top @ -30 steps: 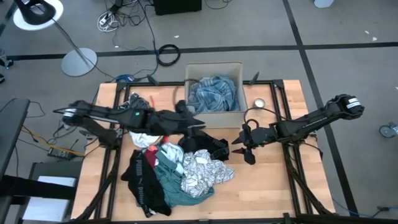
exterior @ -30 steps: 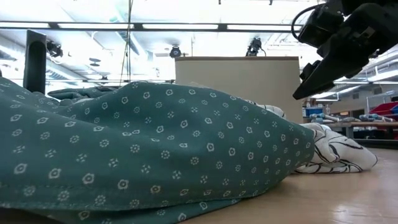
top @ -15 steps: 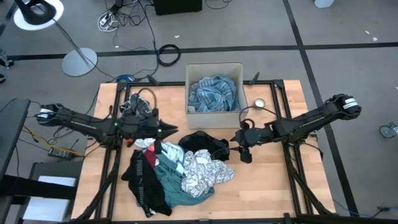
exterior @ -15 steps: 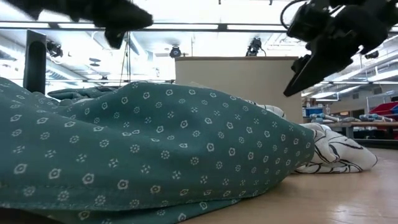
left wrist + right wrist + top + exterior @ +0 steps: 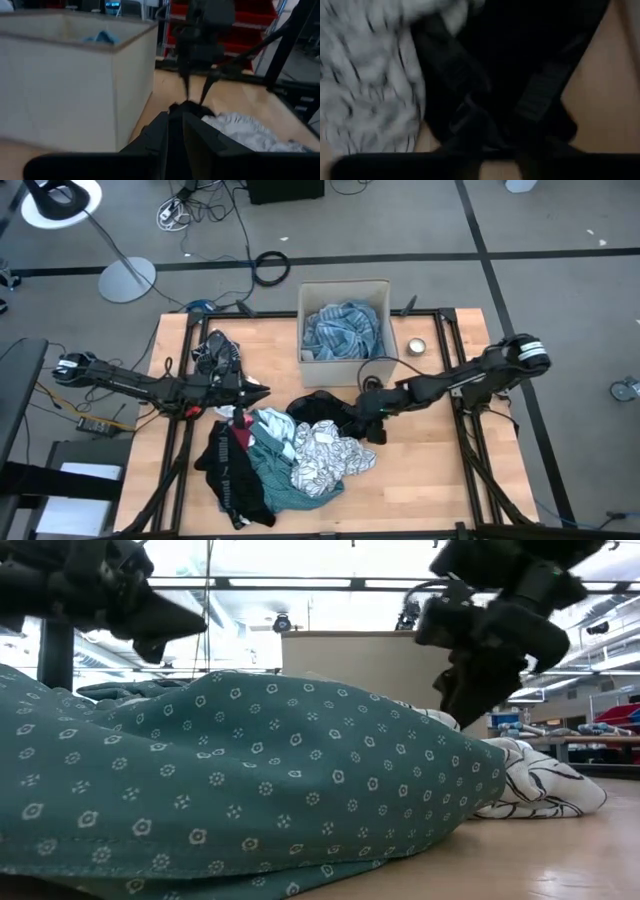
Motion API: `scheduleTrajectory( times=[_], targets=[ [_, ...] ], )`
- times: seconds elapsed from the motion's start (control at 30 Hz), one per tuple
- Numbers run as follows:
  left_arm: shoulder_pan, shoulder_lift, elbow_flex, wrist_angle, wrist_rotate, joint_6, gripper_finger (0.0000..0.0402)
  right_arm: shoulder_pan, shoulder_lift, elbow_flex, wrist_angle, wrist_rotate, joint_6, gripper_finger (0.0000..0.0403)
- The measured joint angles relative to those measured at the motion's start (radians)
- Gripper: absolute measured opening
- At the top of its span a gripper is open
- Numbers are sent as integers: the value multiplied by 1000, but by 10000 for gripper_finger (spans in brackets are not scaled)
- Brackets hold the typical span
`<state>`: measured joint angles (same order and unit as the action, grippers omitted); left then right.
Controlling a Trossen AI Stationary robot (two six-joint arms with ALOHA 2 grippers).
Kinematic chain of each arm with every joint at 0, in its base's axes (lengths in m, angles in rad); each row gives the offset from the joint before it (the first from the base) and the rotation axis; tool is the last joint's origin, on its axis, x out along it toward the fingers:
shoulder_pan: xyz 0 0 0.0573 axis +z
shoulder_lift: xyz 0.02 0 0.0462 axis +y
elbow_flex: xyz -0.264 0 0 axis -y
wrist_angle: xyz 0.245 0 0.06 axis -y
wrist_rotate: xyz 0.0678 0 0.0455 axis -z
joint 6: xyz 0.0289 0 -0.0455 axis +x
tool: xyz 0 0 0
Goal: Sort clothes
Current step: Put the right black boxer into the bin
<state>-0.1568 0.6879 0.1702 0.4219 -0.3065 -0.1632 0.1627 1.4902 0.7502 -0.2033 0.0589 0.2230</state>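
A pile of clothes lies on the table's near half: a teal shirt (image 5: pixel 285 470) (image 5: pixel 250 780), a black-and-white patterned piece (image 5: pixel 330 450) (image 5: pixel 540 785), a black piece with white lettering (image 5: pixel 230 470), a white piece (image 5: pixel 232 408) and a black garment (image 5: pixel 325 410) at the pile's far side. Light blue shirts (image 5: pixel 343 330) lie in the cardboard box (image 5: pixel 305 305). My right gripper (image 5: pixel 372 420) (image 5: pixel 500 55) is open, fingers pointing down over the black garment's right edge (image 5: pixel 505 30). My left gripper (image 5: pixel 262 392) (image 5: pixel 175 130) is slightly open and empty, above the table left of the pile's far end. My right gripper's open fingers (image 5: pixel 450 75) stand over the black garment's right edge, coming from above and the table's right. I cannot tell whether they touch the cloth.
The cardboard box (image 5: pixel 380 660) stands at the table's far middle. A small round metal tin (image 5: pixel 416 346) sits to its right. Bare wood shows to the right of the pile (image 5: pixel 440 470) and at the far left (image 5: pixel 270 340).
My left gripper has drawn back from beside the box toward the table's left edge. My right gripper has gone toward the table's left and down, from bare wood to the black garment's right edge. The clothes lie as before.
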Motion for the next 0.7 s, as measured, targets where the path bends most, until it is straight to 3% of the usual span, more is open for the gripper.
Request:
scheduleTrajectory(
  times=[0.13,0.33,0.57,0.7],
  targets=[
    [1,-3,-15,2,7,-13,64,0,56,95,-187,-34,11,17],
    [-7,36,-29,60,3,-111,64,20,41,234,-412,-18,-4,3],
    [-9,61,-46,85,5,-276,64,22,-14,318,-470,-40,-193,1],
    [-9,77,-46,65,26,-369,64,28,-40,329,-513,0,-234,1]
  ],
)
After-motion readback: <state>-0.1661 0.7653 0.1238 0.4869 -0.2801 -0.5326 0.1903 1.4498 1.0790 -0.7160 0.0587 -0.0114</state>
